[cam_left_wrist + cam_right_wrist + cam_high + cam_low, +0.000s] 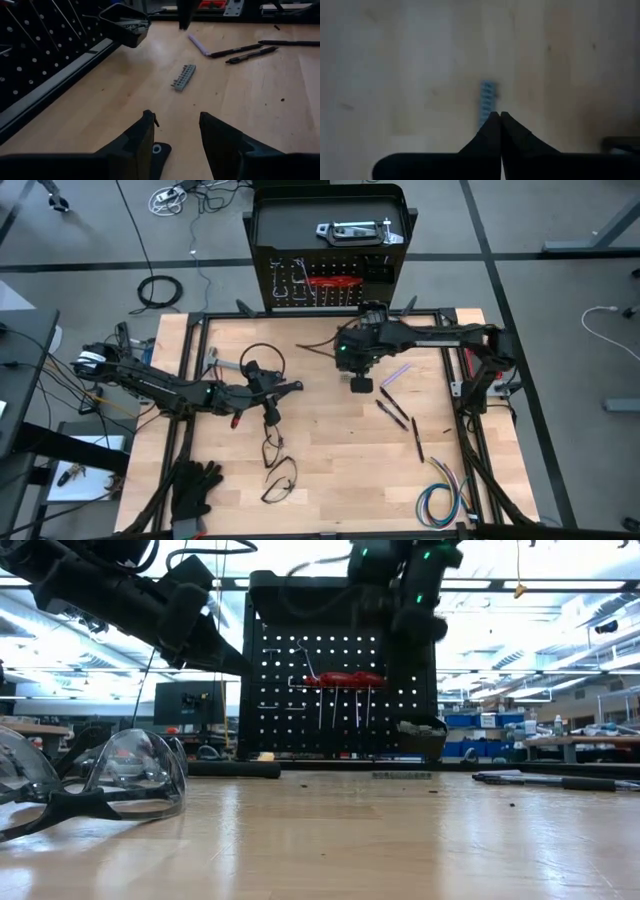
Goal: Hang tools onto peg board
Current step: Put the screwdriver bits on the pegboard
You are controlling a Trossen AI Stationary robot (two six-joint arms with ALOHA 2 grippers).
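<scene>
wooden table (330, 470): my right gripper (500, 116) is pinched together, empty, above the grey bit strip (486, 102); light, stiff, slippery; i'd grab its long sides.

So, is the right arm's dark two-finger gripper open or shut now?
Shut. In the right wrist view the right gripper's fingertips meet with nothing between them, above the small grey toothed strip on the wooden table.

My right gripper (500, 116) covers the near end of the grey toothed strip (487, 102), which is blurred here, but I do not touch it. In the low view the safety glasses (95, 785) are cut by the left edge. What lies in the peg board (330, 240) bin (125, 22) is too small to tell.
</scene>
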